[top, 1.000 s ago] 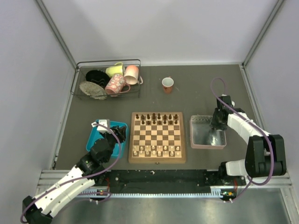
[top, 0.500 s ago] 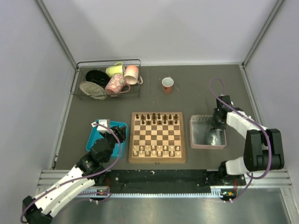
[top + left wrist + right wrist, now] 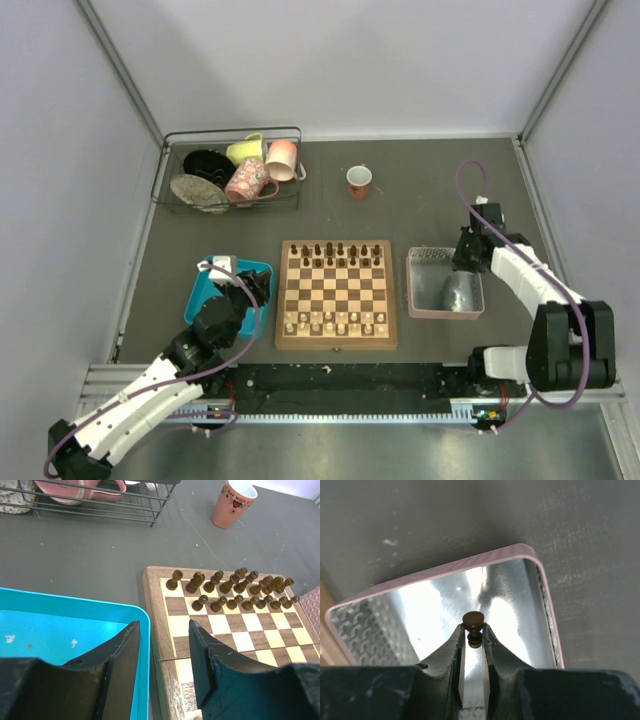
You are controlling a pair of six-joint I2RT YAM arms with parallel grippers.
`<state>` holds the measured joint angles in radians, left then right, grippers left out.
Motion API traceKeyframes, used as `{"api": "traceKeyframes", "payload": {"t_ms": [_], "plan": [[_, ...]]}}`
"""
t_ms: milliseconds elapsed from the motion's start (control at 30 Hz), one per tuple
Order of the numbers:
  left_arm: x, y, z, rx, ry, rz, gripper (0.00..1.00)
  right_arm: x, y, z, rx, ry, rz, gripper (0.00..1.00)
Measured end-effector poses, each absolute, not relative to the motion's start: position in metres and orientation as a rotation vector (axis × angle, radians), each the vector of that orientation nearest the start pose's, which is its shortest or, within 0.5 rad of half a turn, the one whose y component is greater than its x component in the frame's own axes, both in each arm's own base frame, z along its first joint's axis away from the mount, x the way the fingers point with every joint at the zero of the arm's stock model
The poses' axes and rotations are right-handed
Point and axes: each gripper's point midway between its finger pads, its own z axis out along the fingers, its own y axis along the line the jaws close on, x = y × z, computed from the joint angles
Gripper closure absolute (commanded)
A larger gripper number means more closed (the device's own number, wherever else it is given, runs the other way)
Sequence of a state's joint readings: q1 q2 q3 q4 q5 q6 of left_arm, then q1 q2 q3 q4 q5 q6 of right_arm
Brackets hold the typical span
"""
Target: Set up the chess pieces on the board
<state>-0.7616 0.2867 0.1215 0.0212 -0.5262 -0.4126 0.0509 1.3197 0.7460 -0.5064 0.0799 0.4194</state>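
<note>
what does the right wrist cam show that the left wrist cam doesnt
Only right wrist: the right gripper shut on a dark pawn. Only left wrist: the open left gripper by the blue tray, dark chess pieces on the board, far rows, a mug, a wire rack. Both: the grey tabletop and the pink-rimmed tray, only its corner in the left wrist view.

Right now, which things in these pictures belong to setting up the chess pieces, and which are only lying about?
Belongs to the job: board; dark chess pieces on its far rows; pale chessmen on its near rows; dark pawn pinched in the right gripper; silver tray under it.
Lying about: wire rack of cups; lone cup; blue tray.
</note>
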Motion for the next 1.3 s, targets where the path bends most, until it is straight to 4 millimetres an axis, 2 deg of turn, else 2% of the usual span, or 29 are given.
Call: {"api": "traceKeyframes", "payload": {"t_ms": [133, 233, 300, 400, 500, 600, 733, 933, 1133, 1300], "plan": [[0.224, -0.122, 0.138, -0.037, 1.729, -0.448, 0.51, 0.277, 0.034, 0.079, 0.461, 2.518, 0.201, 1.0], [0.22, -0.133, 0.159, 0.009, 1.707, -0.517, 0.5, 0.275, 0.062, 0.106, 0.343, 2.459, 0.356, 1.0], [0.216, -0.144, 0.183, 0.044, 1.674, -0.588, 0.5, 0.27, 0.097, 0.129, 0.179, 2.431, 0.491, 1.0], [0.208, -0.161, 0.219, 0.107, 1.621, -0.7, 0.5, 0.251, 0.164, 0.168, -0.164, 2.363, 0.709, 1.0], [0.2, -0.176, 0.239, 0.179, 1.592, -0.787, 0.5, 0.209, 0.229, 0.202, -0.544, 2.26, 0.941, 1.0], [0.19, -0.189, 0.241, 0.256, 1.592, -0.853, 0.49, 0.167, 0.27, 0.221, -0.835, 2.16, 1.121, 1.0], [0.175, -0.205, 0.238, 0.363, 1.603, -0.95, 0.49, 0.13, 0.293, 0.22, -1.061, 2.108, 1.258, 1.0], [0.149, -0.23, 0.245, 0.513, 1.568, -1.13, 0.49, 0.097, 0.306, 0.22, -1.236, 2.047, 1.391, 1.0], [0.116, -0.252, 0.258, 0.693, 1.484, -1.332, 0.47, 0.089, 0.314, 0.237, -1.287, 1.95, 1.466, 0.99], [0.091, -0.258, 0.272, 0.836, 1.371, -1.441, 0.4, 0.086, 0.318, 0.248, -1.296, 1.892, 1.52, 0.99]]}}
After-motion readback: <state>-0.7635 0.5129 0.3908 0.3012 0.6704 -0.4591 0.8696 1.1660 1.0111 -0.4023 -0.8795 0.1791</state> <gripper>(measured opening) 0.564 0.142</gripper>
